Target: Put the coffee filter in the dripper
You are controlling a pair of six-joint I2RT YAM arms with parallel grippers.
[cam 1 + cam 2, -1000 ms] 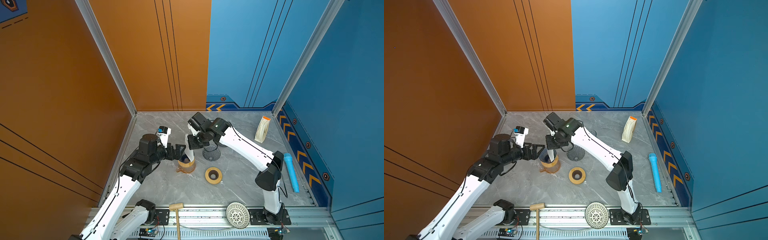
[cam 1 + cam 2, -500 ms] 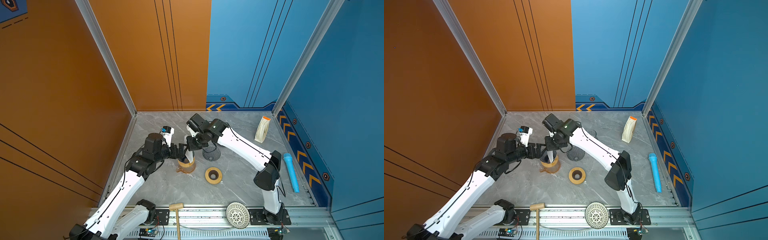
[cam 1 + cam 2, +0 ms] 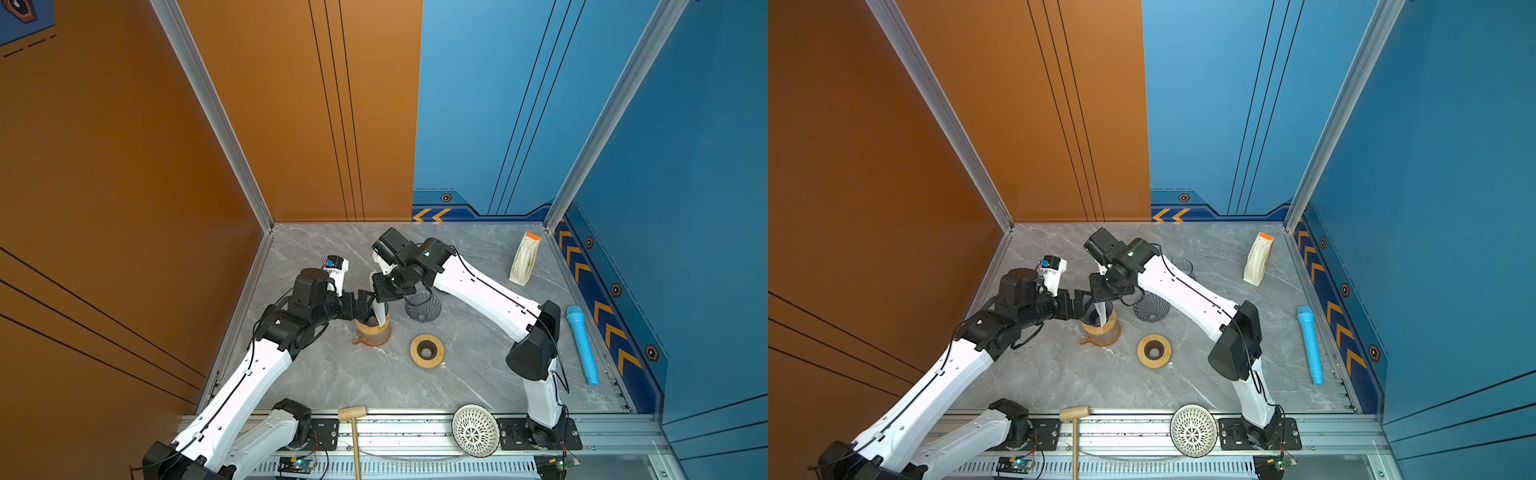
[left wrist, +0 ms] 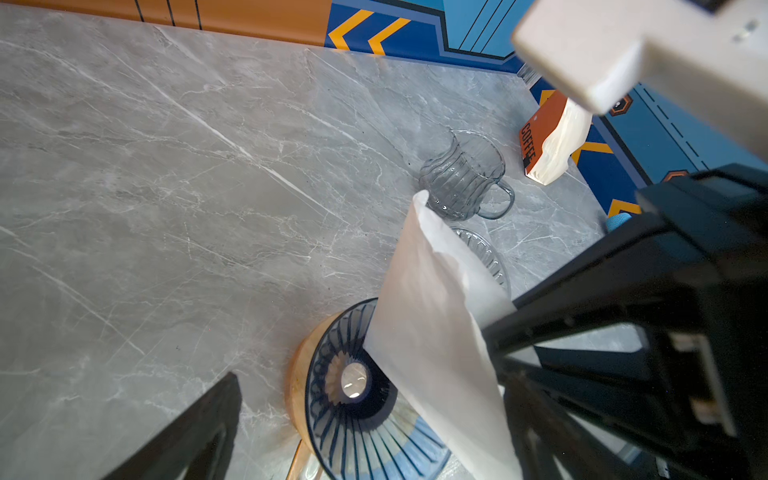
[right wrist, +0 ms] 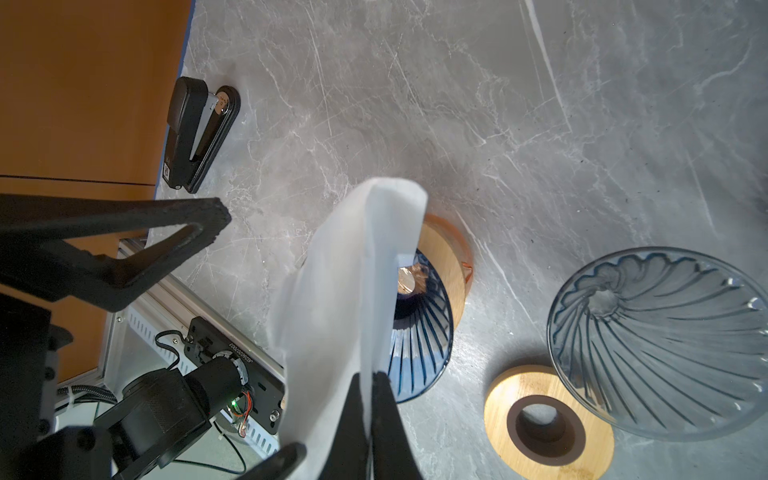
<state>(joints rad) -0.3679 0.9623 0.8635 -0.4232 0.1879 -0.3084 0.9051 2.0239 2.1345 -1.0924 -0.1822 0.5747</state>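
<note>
My right gripper pinched tight on coffee filter, hanging 6 o'clock into dripper | my left gripper wide, empty, dripper's 9 o'clock | stapler: right wrist view only.

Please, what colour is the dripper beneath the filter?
Dark blue dripper, clearest in left wrist view.

the coffee filter is thin white paper, matt and slightly see-through. the dripper is glossy blue ribbed glass, set in a smooth pale wood collar. the table looks like polished grey marble. a second dripper is clear ribbed glass. a ring is smooth light wood.
</note>
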